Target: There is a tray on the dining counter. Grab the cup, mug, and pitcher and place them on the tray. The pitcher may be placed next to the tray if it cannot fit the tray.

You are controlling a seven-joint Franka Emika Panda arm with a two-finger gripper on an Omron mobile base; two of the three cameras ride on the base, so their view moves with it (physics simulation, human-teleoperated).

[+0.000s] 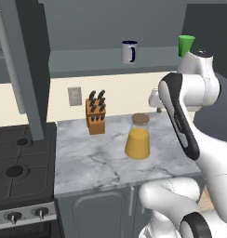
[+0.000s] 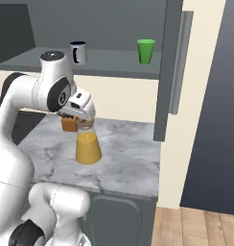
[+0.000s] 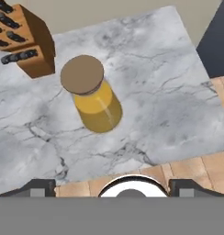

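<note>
The arm (image 1: 203,153) is glossy white with rounded, bulbous links, black bands at the joints and a long black stripe. The gripper (image 2: 79,114) is light grey.

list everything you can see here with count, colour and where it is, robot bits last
pitcher: 1, clear glass with orange liquid and brown round lid, standing on the marble counter
mug: 1, light grey with dark inside and handle, on the grey shelf above the counter
cup: 1, bright green, on the same shelf, to the right of the mug
knife block: 1, orange-brown wood with dark handles, at the back of the counter, left of the pitcher
marble counter: 1, grey-white veined, on grey cabinets
stove: 1, dark, left of the counter
wall outlet: 1, grey, on the cream wall
gripper: 1, dark fingertips, open, above the pitcher, holding nothing
</note>
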